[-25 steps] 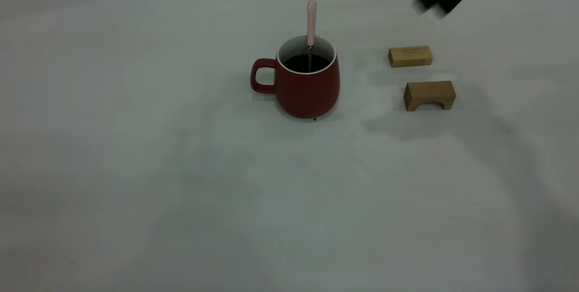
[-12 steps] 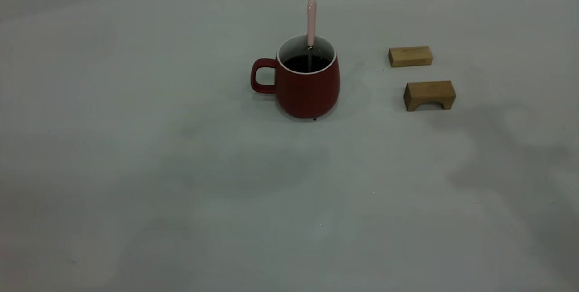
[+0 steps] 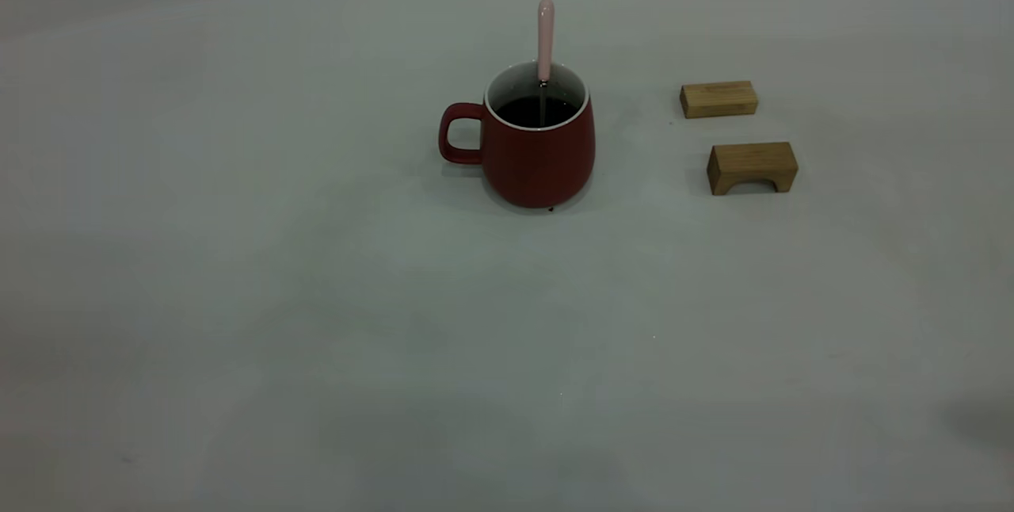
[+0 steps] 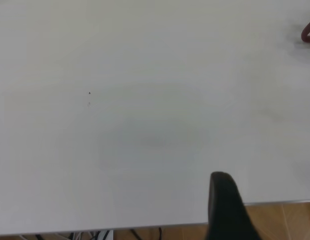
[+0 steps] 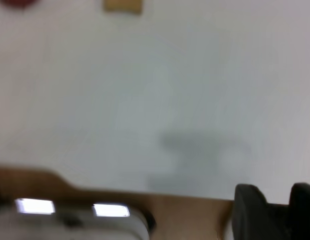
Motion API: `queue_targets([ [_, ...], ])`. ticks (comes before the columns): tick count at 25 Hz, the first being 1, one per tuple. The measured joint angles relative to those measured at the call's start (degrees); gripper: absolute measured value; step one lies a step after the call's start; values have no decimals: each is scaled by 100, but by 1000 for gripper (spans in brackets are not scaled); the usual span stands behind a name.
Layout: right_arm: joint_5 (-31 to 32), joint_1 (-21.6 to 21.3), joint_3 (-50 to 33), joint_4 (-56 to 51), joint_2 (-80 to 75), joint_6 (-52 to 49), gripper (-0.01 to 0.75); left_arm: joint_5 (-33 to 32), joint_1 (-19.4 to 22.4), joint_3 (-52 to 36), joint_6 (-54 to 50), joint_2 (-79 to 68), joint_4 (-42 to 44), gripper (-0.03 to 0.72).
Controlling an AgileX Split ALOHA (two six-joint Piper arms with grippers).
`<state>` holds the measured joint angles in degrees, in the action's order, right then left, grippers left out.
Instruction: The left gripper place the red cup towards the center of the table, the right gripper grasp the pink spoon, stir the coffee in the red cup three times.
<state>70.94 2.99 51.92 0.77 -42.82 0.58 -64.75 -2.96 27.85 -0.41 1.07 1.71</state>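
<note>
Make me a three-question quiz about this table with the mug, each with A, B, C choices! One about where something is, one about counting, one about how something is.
1. Where is the pink spoon?
A. Standing in the red cup
B. Lying flat on the table
C. On a wooden block

2. How many wooden blocks are on the table?
A. One
B. Two
C. Four

3. What is in the red cup?
A. Nothing
B. Milk
C. The coffee

Answers: 1 A, its handle sticks up above the rim. 2 B, a flat wooden block and an arched wooden block sit right of the cup. 3 C, dark liquid shows inside the white wall.
</note>
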Motion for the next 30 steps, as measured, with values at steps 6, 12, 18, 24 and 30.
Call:
queue_targets([
  [6,-329,-726,-804,-233,1872,-6,211,0,0,0,0,0,0,482],
  [12,-950,-726,-2213,-342,3245,-6,218,-2,0,0,0,0,0,482],
  [18,-1099,-726,-2336,-326,4071,5,229,-2,0,0,0,0,0,482],
  [24,-644,-691,-2466,-253,4167,32,232,-2,0,0,0,0,5,482],
  [30,-633,-691,-2506,-182,4174,154,236,-2,0,0,0,0,5,482],
])
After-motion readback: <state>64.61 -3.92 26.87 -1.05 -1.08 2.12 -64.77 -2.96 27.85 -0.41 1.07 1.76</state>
